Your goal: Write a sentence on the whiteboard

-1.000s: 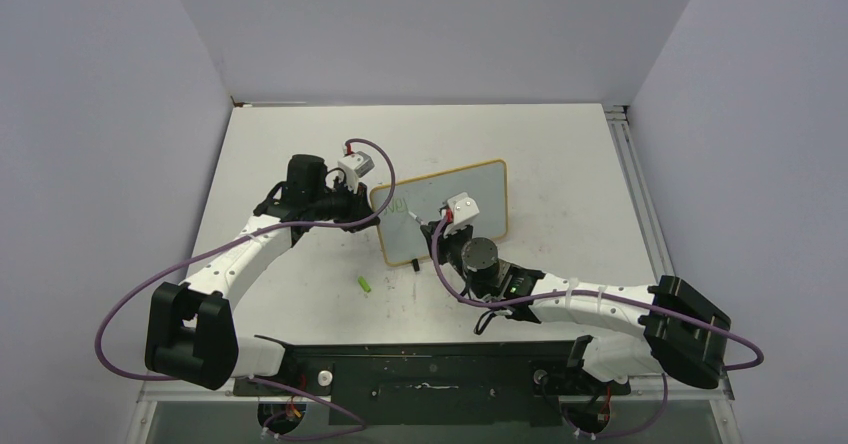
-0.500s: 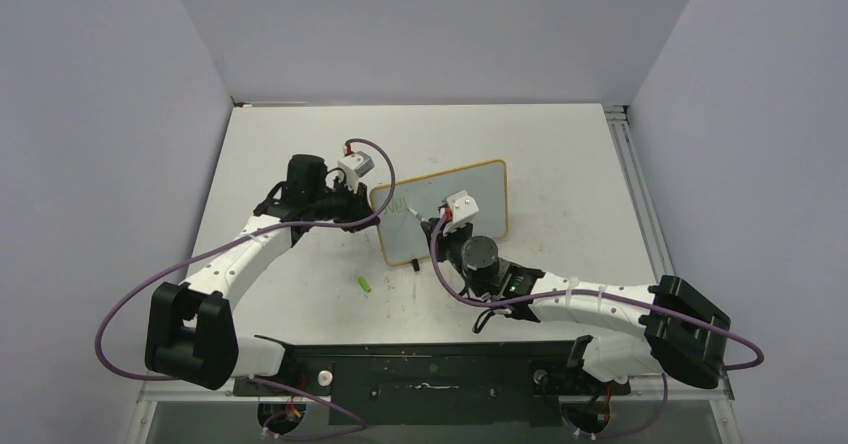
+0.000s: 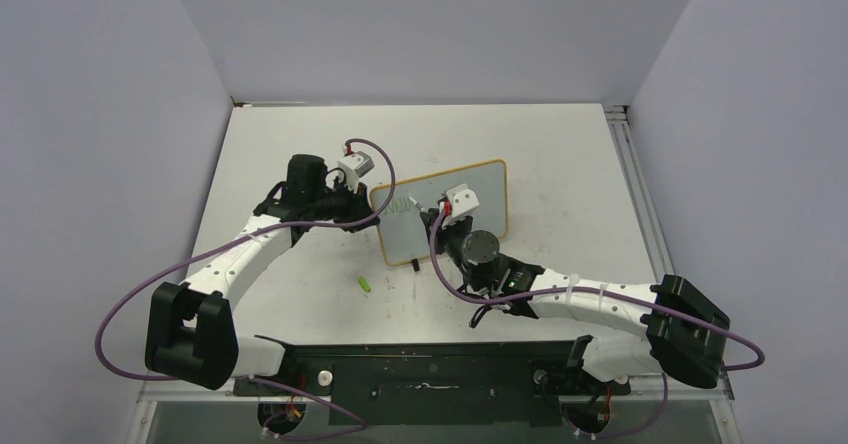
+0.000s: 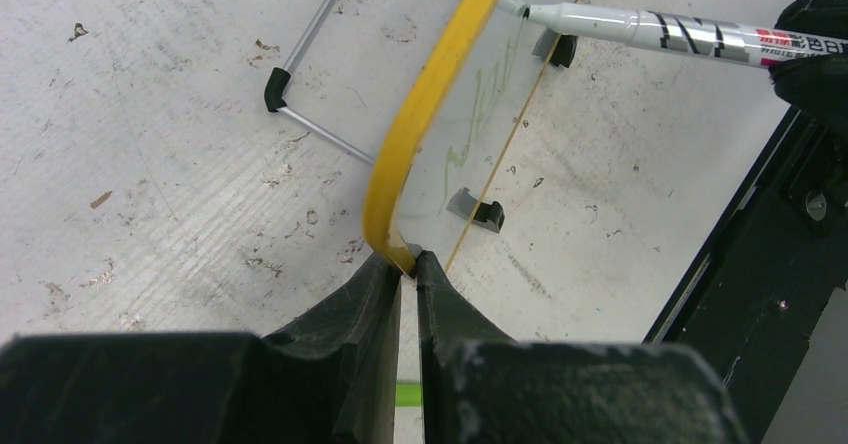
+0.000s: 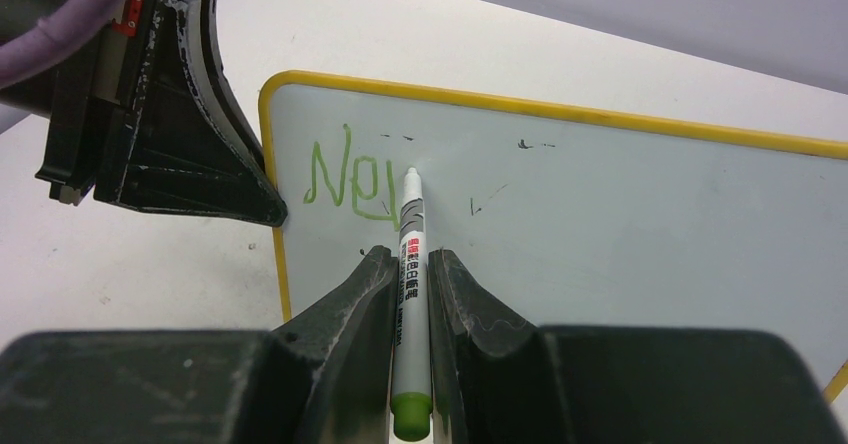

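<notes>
Top external: green cap [image 3: 365,285] lies near whiteboard [image 3: 488,192].

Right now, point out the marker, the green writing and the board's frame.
Marker [image 5: 411,264]: right wrist view, on the printed white barrel.
Green writing [image 5: 346,169]: right wrist view, on the N's right stroke.
Board [image 4: 428,89]: left wrist view, on its yellow frame edge.

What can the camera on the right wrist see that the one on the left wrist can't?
Only the right wrist view shows the whiteboard face-on, with the green letters "Ne" readable. Only the left wrist view shows it edge-on, with the wire stand and its black foot behind. Both show the marker with its tip at the board, and the left pincer clamped on the yellow edge.
</notes>
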Motion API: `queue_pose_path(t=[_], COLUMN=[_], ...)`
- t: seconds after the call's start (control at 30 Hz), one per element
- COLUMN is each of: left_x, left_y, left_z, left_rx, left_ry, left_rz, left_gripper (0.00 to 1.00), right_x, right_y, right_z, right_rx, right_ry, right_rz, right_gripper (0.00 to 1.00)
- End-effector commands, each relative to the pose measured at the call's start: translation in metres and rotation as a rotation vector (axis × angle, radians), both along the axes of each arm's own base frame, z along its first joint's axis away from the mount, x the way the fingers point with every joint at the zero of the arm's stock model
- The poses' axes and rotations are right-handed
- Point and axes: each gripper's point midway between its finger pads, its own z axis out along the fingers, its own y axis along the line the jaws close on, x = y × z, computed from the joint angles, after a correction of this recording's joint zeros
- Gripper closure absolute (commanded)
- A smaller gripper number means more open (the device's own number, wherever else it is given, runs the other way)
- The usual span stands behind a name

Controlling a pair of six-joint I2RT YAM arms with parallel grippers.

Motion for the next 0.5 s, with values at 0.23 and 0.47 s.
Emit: queue_pose_path(t=[0.23, 0.47], left_x=[-0.001, -0.001], left_y=[-0.008, -0.008], left_z=[0.011, 0.012], left_rx=[-0.015, -0.016], left_ry=[-0.013, -0.015], left_rz=[-0.037, -0.037], left_gripper=[1.0, 1.0], right_x=[0.014, 0.01], right_y=[-0.005, -0.011], right_z=[0.017, -0.001], right_rx=[0.043, 0.026], right_ry=[-0.033, 0.007], right_rz=[-0.058, -0.065], right_gripper=[0.95, 0.95])
